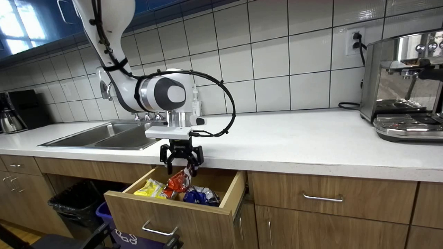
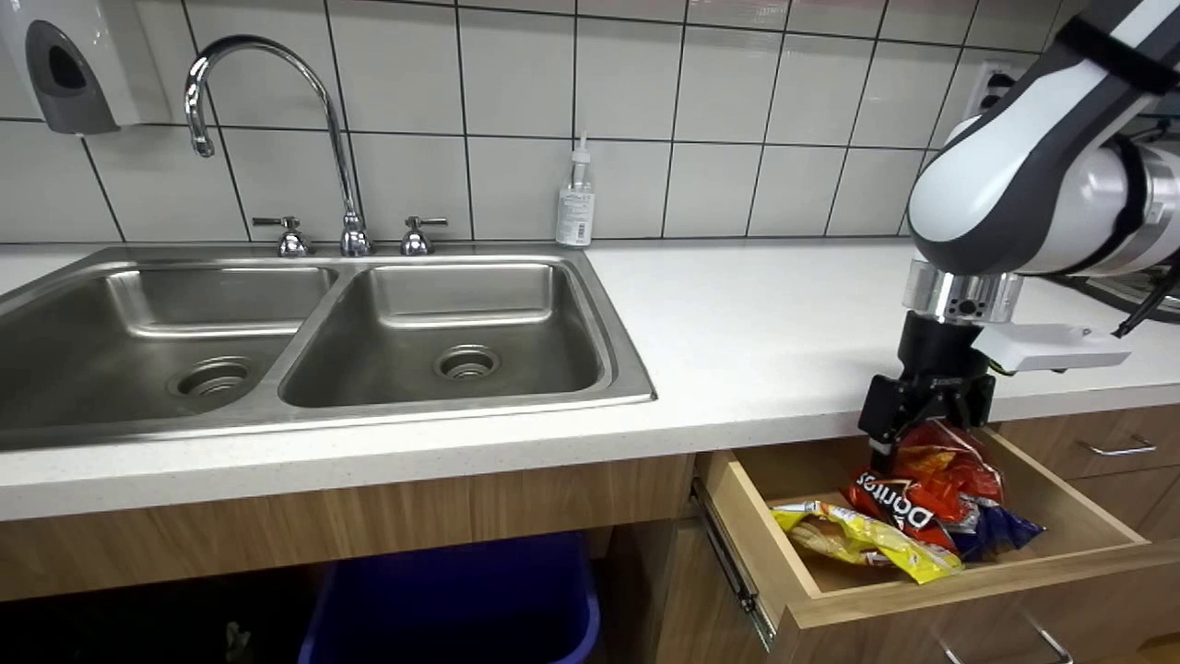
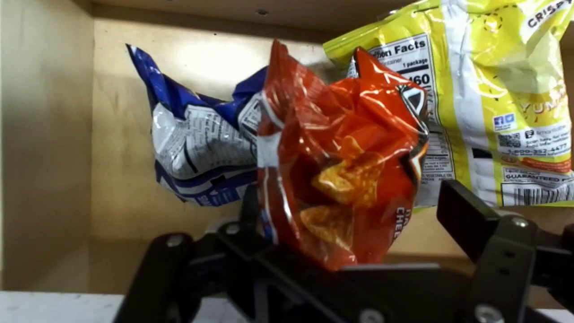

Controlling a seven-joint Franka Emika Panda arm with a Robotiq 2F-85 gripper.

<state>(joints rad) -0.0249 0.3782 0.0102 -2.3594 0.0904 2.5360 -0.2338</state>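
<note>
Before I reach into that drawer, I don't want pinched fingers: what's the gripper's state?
Gripper: open; in the wrist view the red Doritos bag shows between its jaws, a gap on one side; contact on the other can't be told.

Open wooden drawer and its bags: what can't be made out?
Blue-and-silver plastic bag: right part hidden by the shiny red plastic chip bag, wrist view.
Yellow plastic snack bag: upper right cut off by the wrist view's edges.
Light-wood drawer: lower front cut off by the bottom edge, in an exterior view.
</note>
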